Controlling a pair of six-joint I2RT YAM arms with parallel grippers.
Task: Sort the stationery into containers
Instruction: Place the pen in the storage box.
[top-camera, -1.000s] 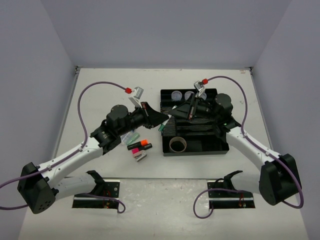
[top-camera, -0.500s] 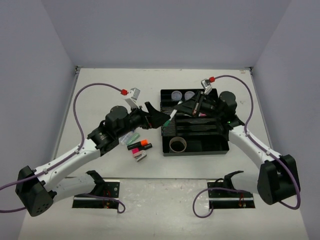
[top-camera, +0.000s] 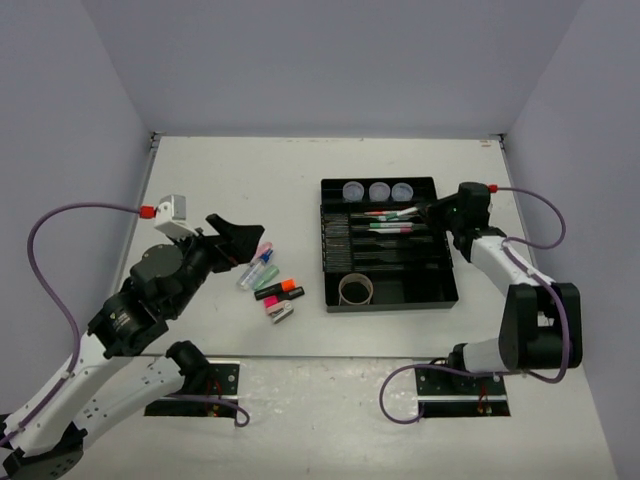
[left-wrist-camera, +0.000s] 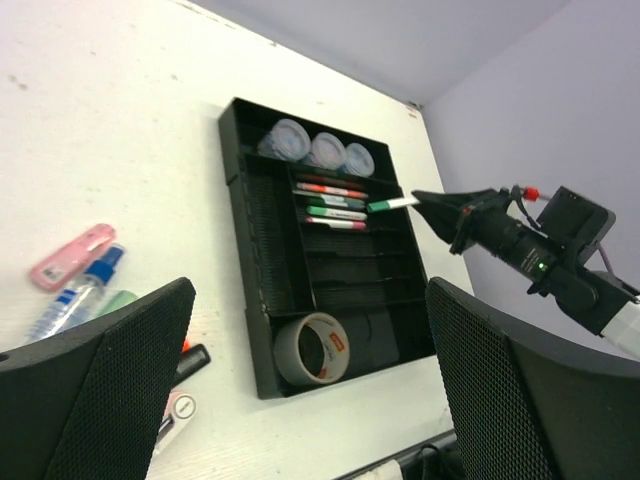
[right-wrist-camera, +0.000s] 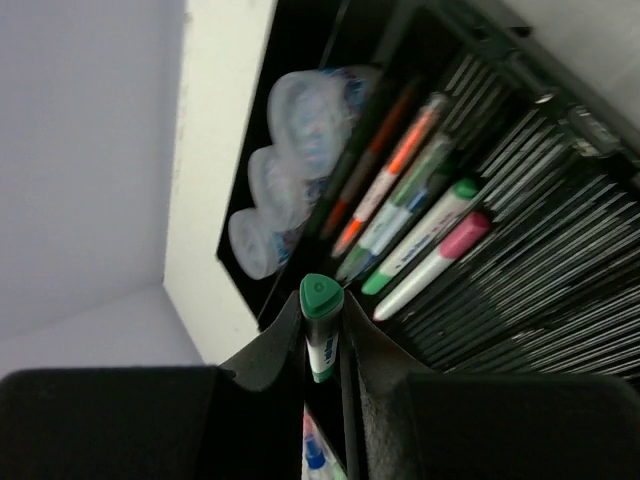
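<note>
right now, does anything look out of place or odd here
Nothing spilled or damaged. A blue-capped bottle, orange highlighter and pink highlighter lie loose on the table, left of the black plastic organiser tray; the right gripper holds a green-capped pen.

We count: one organiser tray (top-camera: 412, 290); three clear tubs (top-camera: 379, 190); one tape roll (top-camera: 355, 290); four pens (top-camera: 385, 226) in slots, near as we see; one green-capped pen (right-wrist-camera: 321, 330) in right hand (right-wrist-camera: 322, 315). Loose on desk (top-camera: 230, 180), six: one blue-capped bottle (top-camera: 256, 270), one white block (top-camera: 283, 315), four highlighters (top-camera: 285, 290) (two pink, one green, one orange).
</note>
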